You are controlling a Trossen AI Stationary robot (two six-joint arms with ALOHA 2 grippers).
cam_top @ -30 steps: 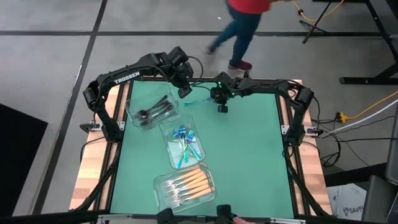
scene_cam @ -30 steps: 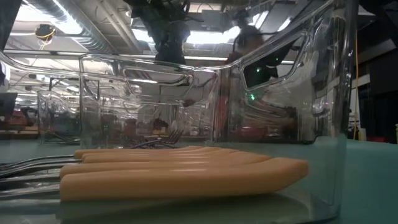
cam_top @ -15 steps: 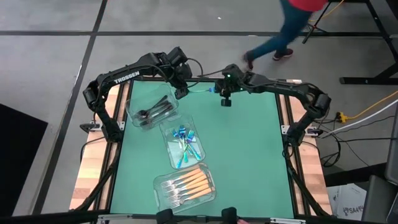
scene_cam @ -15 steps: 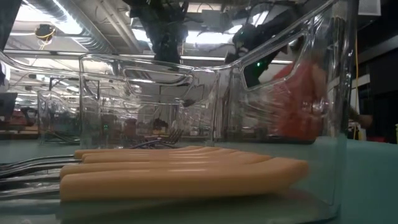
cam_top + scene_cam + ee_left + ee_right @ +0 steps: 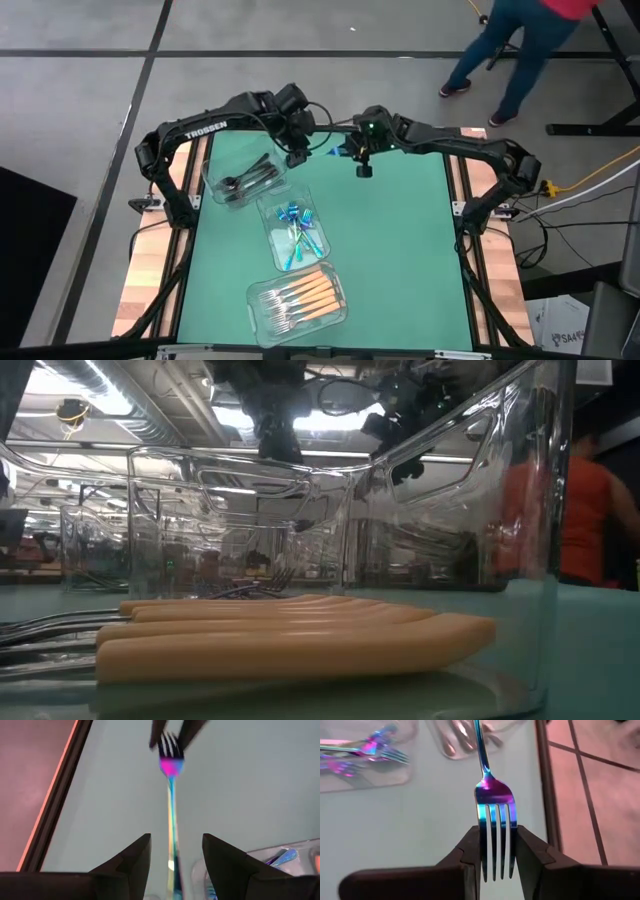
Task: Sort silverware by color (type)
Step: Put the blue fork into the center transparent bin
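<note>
My right gripper [image 5: 496,835] is shut on an iridescent blue-purple fork [image 5: 328,152] above the table's far middle. The fork's handle [image 5: 171,815] runs toward my left gripper [image 5: 175,840], which is open, with one finger on either side of the handle's free end and not touching it. Three clear containers lie on the green mat. The far one holds black silverware [image 5: 248,178], the middle one iridescent pieces [image 5: 296,230], and the near one orange-handled forks [image 5: 300,296]. My right gripper pinches the fork's tine end [image 5: 483,845] between its two fingers, one finger on each outer tine. The fingers slant down from the table's right and lie along the fork. The fork is lifted clear of the mat, its handle reaching out toward my left gripper.
In the low view the near container's clear wall [image 5: 450,510] and the orange handles [image 5: 290,635] fill the foreground. A person [image 5: 520,40] walks on the floor beyond the table's far right. Bare green mat [image 5: 400,250] lies to the right of the containers.
My right gripper has risen with the fork, lifting it clear of the mat at the far edge. My left gripper has shifted a little toward the table's near edge, onto the handle's end. The person has walked to the right behind the table.
</note>
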